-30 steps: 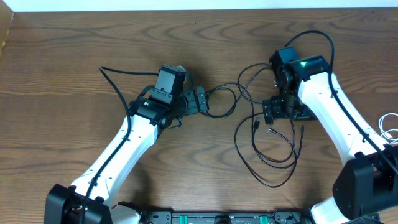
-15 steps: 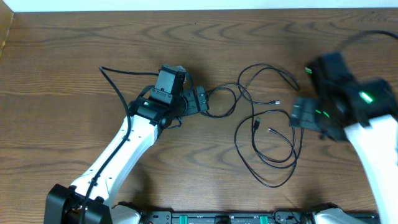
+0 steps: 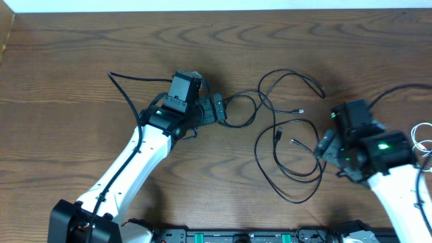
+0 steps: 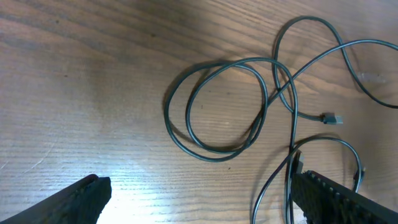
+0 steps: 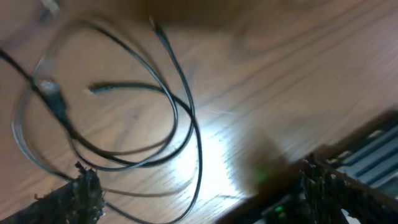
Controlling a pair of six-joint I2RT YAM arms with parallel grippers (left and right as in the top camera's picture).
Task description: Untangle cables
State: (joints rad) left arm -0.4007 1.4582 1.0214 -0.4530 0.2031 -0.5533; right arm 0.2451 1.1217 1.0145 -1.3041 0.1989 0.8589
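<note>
Several thin black cables lie in loose overlapping loops on the wooden table, with plug ends showing in the middle. One loop lies just ahead of my left gripper, which is open and empty; in its wrist view its fingers frame bare wood. My right gripper is open and empty at the right edge of the tangle; the blurred right wrist view shows the black loops above its fingers. A white cable shows at the far right edge.
The robot base rail runs along the table's front edge and also shows in the right wrist view. A thick black arm wire arcs left of the left arm. The table's back edge is at the top.
My right arm has swung from the upper part of the tangle down to the front right. A plug end it covered now lies on the table. The left arm has not moved.
</note>
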